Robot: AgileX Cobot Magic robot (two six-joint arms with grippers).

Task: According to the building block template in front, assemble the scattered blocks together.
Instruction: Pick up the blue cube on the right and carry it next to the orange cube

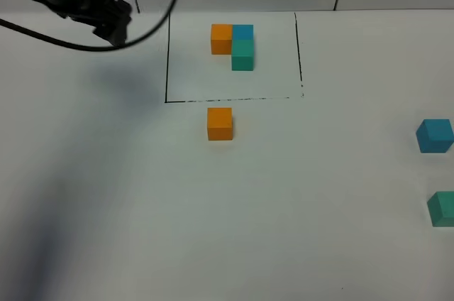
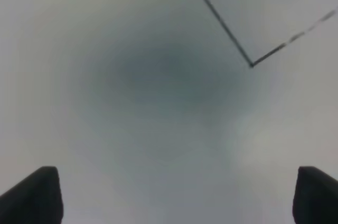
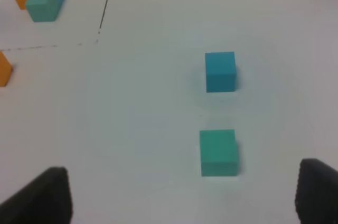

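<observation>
Three loose cubes are lying on the white table (image 1: 106,230), none of them joined yet; the orange cube (image 1: 220,123) is sitting just outside the near edge of the black drawn frame (image 1: 167,59); the blue cube (image 1: 434,135) and the teal-green cube (image 1: 442,209) are resting well apart from it at the right edge of the high view, blue farther back, teal-green nearer, not touching. Inside the frame your template (image 1: 233,45) is showing orange beside blue, with teal-green in front of the blue; your left gripper (image 2: 177,197) is hovering over bare table by a frame corner, fingers spread wide and empty; your right gripper (image 3: 182,195) is hanging released too, facing the blue and teal-green cubes, gripping nothing.
</observation>
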